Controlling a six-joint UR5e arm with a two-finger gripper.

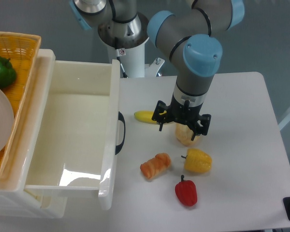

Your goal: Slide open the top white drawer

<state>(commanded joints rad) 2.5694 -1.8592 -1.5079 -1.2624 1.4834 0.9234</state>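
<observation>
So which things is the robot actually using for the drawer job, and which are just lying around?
For the job:
- top white drawer, already pulled out
- its black handle
- gripper, fingers spread

Just lying about:
- banana
- bread roll
- orange pastry
- yellow pepper
- red pepper
- green pepper
- basket

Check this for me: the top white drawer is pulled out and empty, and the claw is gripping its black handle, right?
Not quite. The top white drawer is pulled out and empty, but the claw isn't on its black handle. The camera view shows it well to the right of the handle, over the table, open above a pale bread roll.
</observation>
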